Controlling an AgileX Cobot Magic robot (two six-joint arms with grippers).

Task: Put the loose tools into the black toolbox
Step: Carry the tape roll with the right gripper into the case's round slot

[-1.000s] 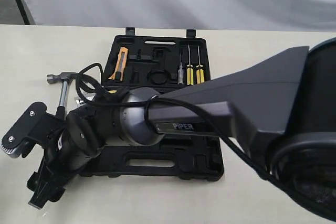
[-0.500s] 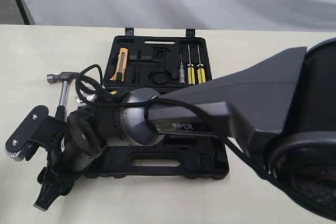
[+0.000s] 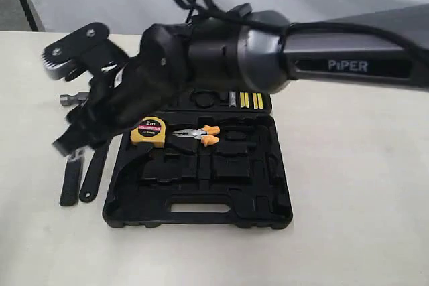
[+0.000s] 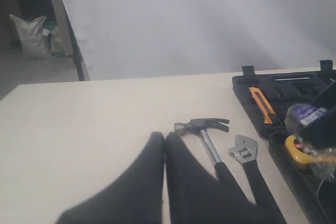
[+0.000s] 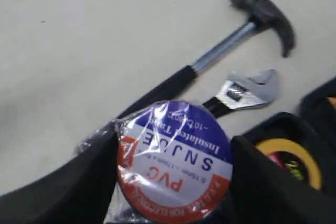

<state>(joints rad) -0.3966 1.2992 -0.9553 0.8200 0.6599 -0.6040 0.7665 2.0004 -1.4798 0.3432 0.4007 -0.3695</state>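
Observation:
My right gripper point(image 5: 174, 145) is shut on the black tape roll point(image 5: 176, 163), whose white-purple label faces the camera. In the exterior view this gripper point(image 3: 77, 135) hangs above the table left of the black toolbox point(image 3: 201, 217), and the roll is hidden there. Below it lie the claw hammer point(image 5: 210, 59) and the adjustable wrench point(image 5: 244, 92), side by side on the table. The hammer point(image 3: 69, 184) lies farther from the case than the wrench point(image 3: 94, 172). My left gripper point(image 4: 164, 136) is shut and empty, just short of the hammer point(image 4: 202, 127) and wrench point(image 4: 244, 153).
The toolbox lies open, and its near half holds a yellow tape measure point(image 3: 149, 130) and orange-handled pliers point(image 3: 201, 135). Yellow screwdrivers point(image 3: 251, 100) and an orange knife point(image 4: 261, 103) sit in the far half. A white backdrop hangs behind the table.
The right arm has risen and swung toward the back, from low over the case's front left. The near half with tape measure and pliers is now uncovered.

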